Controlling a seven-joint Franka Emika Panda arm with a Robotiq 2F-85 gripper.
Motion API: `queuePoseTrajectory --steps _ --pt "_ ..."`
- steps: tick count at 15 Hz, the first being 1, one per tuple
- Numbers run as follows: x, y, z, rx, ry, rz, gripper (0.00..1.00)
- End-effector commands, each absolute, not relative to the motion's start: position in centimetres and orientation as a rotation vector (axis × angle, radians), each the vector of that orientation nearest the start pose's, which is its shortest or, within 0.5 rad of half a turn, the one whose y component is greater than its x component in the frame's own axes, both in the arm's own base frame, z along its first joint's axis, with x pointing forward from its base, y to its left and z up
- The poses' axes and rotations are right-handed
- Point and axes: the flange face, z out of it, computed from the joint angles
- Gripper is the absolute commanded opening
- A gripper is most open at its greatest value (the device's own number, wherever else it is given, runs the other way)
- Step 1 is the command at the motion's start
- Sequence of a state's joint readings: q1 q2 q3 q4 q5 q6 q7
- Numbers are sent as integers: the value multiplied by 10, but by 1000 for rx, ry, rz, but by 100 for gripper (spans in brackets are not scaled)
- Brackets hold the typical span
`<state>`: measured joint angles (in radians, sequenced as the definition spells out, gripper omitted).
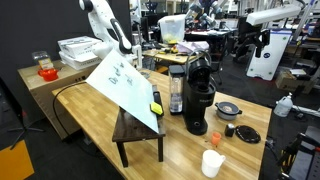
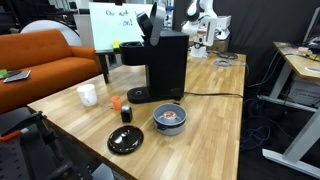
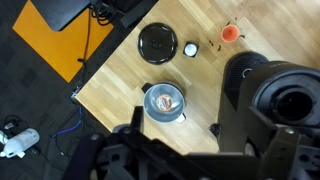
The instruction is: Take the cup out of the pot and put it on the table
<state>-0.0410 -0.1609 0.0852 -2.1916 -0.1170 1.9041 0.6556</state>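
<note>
One small cup (image 3: pixel 166 99) sits inside the pot (image 3: pixel 149 108) on the wooden table (image 3: pixel 110 90) — the gripper (image 3: pixel 174 130) hangs above, jaws spread wide, gripping nothing.

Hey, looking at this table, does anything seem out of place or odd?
Yes. A small cup sits inside the metal pot on the table, near the coffee machine, an unusual place for a cup. A whiteboard also leans tilted over the dark stool. Nothing looks broken.

Robotics lab; whiteboard (image 1: pixel 124 88); orange sofa (image 2: pixel 40 55); white robot arm (image 1: pixel 275 14) at back.
</note>
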Motion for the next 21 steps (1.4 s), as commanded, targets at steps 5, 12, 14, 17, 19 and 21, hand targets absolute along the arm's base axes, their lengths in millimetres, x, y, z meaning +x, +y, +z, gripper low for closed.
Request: queuePoseTrajectory --steps 5,12,14,17,19,21 --pt "494 5 433 -3158 992 147 100" --pt "495 5 434 -3156 1017 121 100" --pt "498 0 430 -3101 1040 132 100" --pt "504 -18 414 -3019 1089 145 100" --pt "509 -36 396 -2985 1154 142 100" --pt "515 -51 377 -2965 1188 120 100"
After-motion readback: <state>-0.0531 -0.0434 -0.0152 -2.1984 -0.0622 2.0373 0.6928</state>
